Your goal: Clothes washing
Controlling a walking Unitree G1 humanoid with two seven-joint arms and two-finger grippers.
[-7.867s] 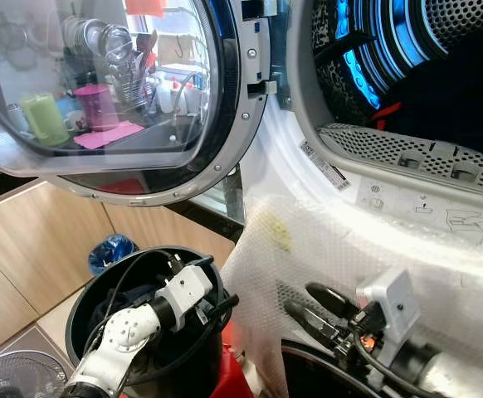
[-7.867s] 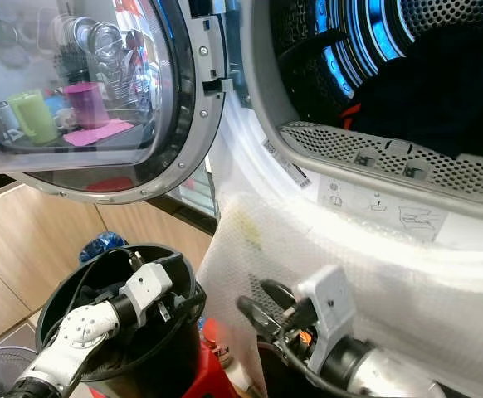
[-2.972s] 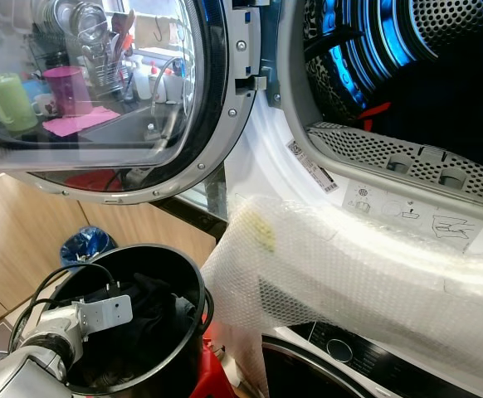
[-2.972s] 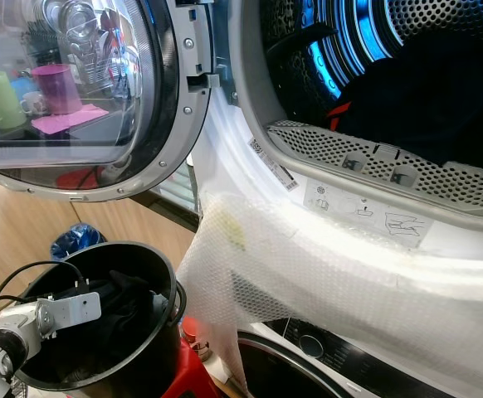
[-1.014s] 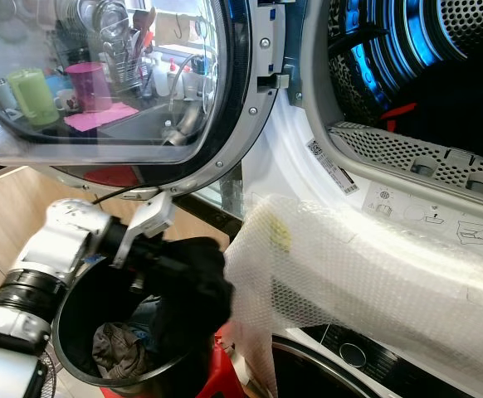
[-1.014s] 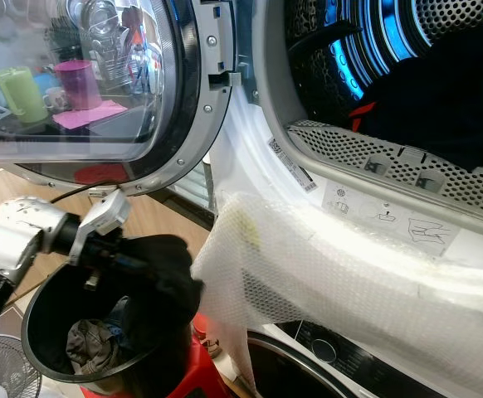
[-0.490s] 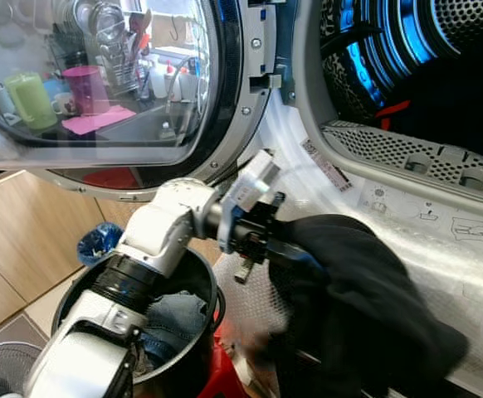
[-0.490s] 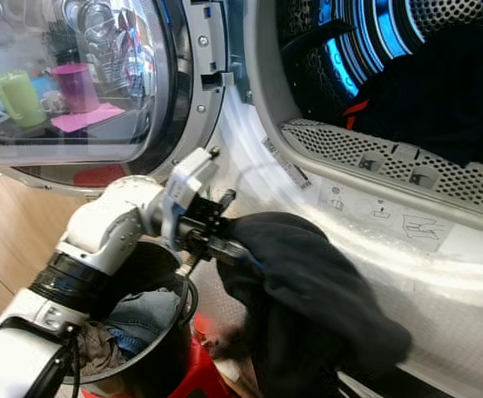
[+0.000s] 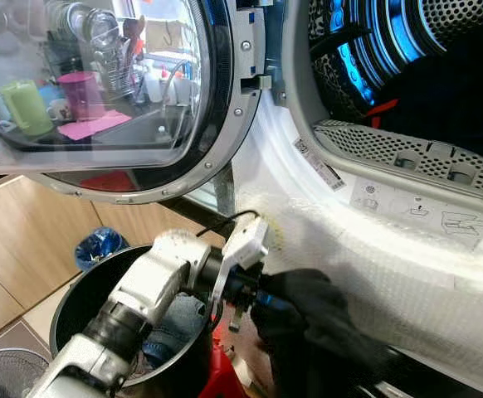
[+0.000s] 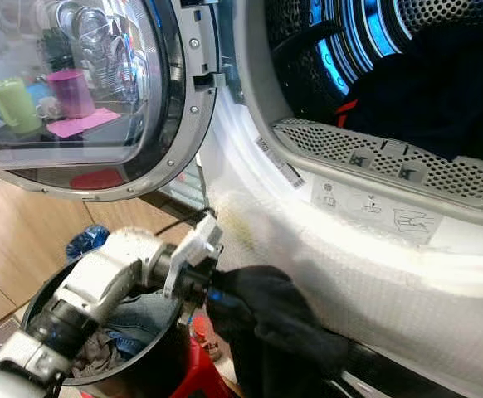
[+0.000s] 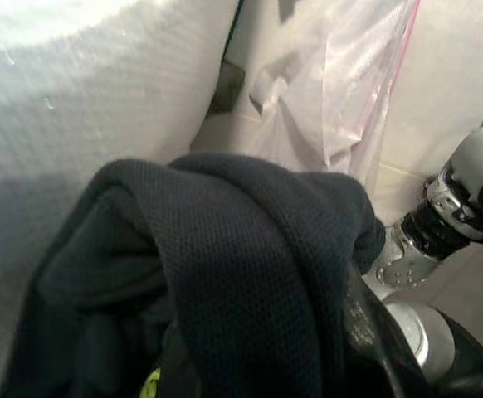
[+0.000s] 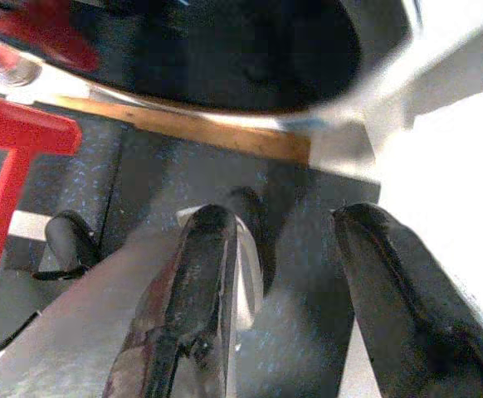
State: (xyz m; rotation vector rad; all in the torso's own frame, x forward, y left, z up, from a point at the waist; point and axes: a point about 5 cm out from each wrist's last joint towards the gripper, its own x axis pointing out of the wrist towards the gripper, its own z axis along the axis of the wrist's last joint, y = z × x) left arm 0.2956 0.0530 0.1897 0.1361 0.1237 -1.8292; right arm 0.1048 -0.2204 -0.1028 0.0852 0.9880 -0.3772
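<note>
Half a second back, dark garment [image 9: 324, 319] riding high near the drum opening [image 9: 441, 75]; now sagging low against the bubble wrap [image 9: 407, 274], beside the bucket [image 9: 75, 307]. Left gripper [image 9: 262, 300] apparently clamped on it. Loading slipping backward. Right gripper [image 12: 283, 290] hanging spread, empty.

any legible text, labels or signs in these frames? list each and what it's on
No text reads clearly.
White sticker on the dryer's door rim: print too small.
Pictogram labels below the lint filter: icons, no readable words.
The left gripper holds a dark garment, with no label showing.
</note>
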